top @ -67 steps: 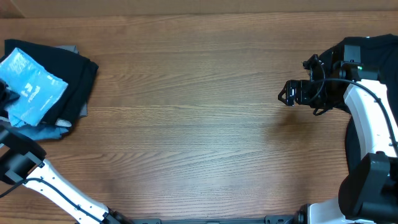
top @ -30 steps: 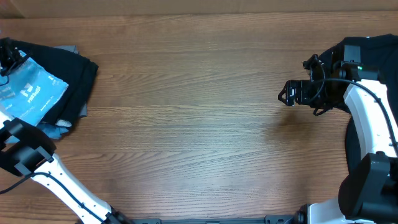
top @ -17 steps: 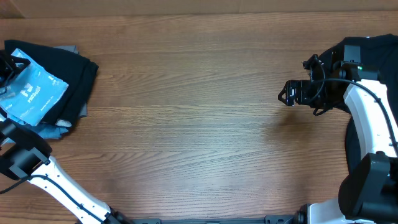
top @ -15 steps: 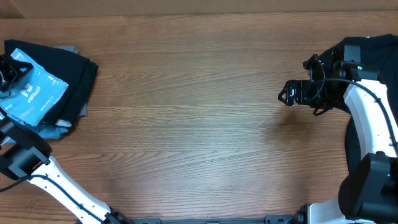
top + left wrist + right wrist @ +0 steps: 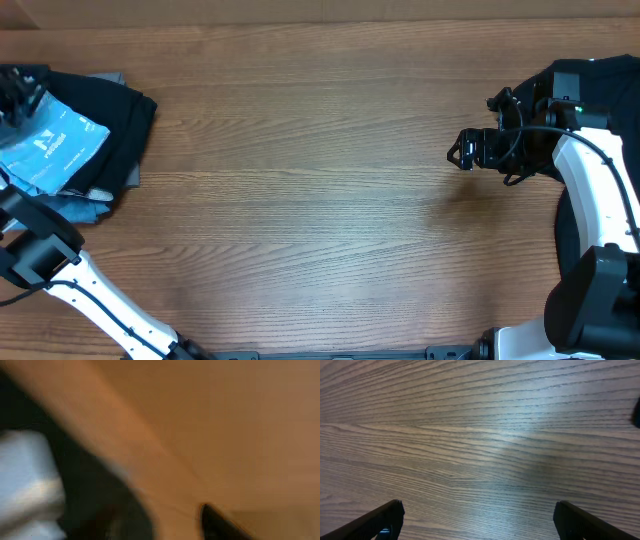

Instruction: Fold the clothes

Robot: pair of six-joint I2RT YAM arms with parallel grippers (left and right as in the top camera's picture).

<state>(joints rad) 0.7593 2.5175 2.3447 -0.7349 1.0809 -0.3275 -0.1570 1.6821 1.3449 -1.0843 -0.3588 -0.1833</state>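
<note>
The left gripper (image 5: pixel 18 90) is hovering at the far corner of the light-blue T-shirt (image 5: pixel 58 150), which is lying folded just beside it, on top of a stack of dark garments (image 5: pixel 130 120). Its wrist view is smearing badly (motion blur, by the look), but its jaws are apart, not pinching cloth. The right gripper (image 5: pixel 461 152) is hanging well apart over bare surface (image 5: pixel 300 220), jaws spread wide, holding nothing. The risk: if the thin fabric is catching on a fingertip while the left gripper is lifting, the fold could come undone or the shirt could slide off the stack.
</note>
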